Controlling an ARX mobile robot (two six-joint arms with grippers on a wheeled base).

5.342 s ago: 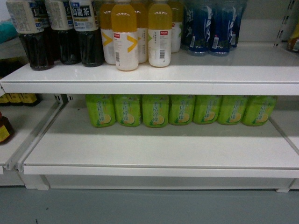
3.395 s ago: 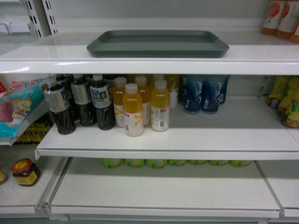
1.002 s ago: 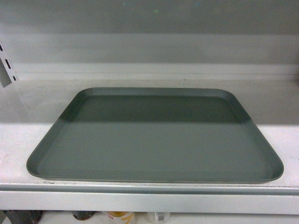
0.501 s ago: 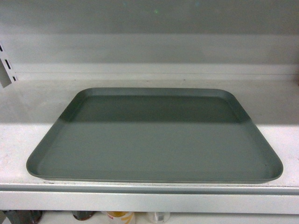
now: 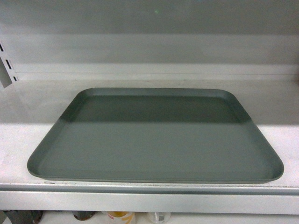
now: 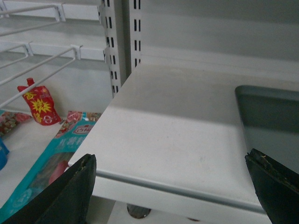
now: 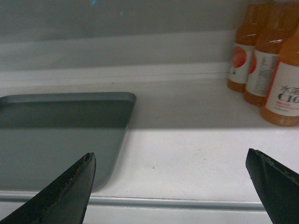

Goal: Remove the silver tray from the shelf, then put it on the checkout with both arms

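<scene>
The silver tray lies flat on the shelf, filling the middle of the head view, its near rim close to the shelf's front lip. Neither gripper shows in the head view. In the left wrist view my left gripper is open, in front of the shelf's front edge, left of the tray's left side. In the right wrist view my right gripper is open, in front of the shelf, with the tray's right corner to its left. Nothing sits between either pair of fingers. The checkout is out of view.
Orange drink bottles stand on the shelf right of the tray. Slotted uprights, wire racks and snack packets lie left of the shelf. Bottle bottoms show on the board below.
Seconds ago the head view rose from lower shelves of bottles to the tray's shelf. Over the last second the tray and the view are nearly still.
</scene>
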